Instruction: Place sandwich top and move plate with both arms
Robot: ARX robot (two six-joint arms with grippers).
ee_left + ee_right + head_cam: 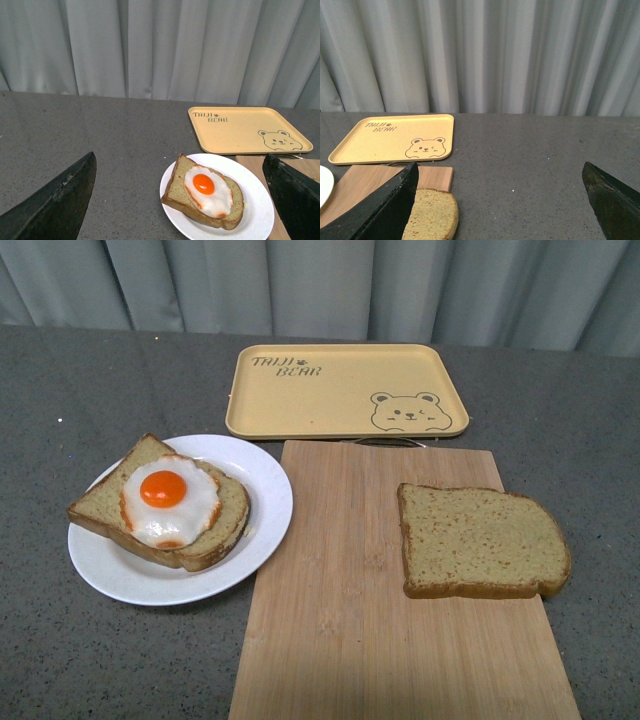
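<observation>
The plain brown wholemeal slice [482,542] lies on the wooden cutting board [340,600], apart from the round white plate [266,496] bearing the egg-topped slice [165,505]. Our left end effector [180,156] and right end effector [500,165] are both released, empty. We should pinch the crust edges squarely.

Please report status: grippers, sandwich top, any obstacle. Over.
Left gripper, right gripper: jaws open, empty. Sandwich top flat on cutting board, untouched. Plate at board edge holds egg slice. Nothing between them.
</observation>
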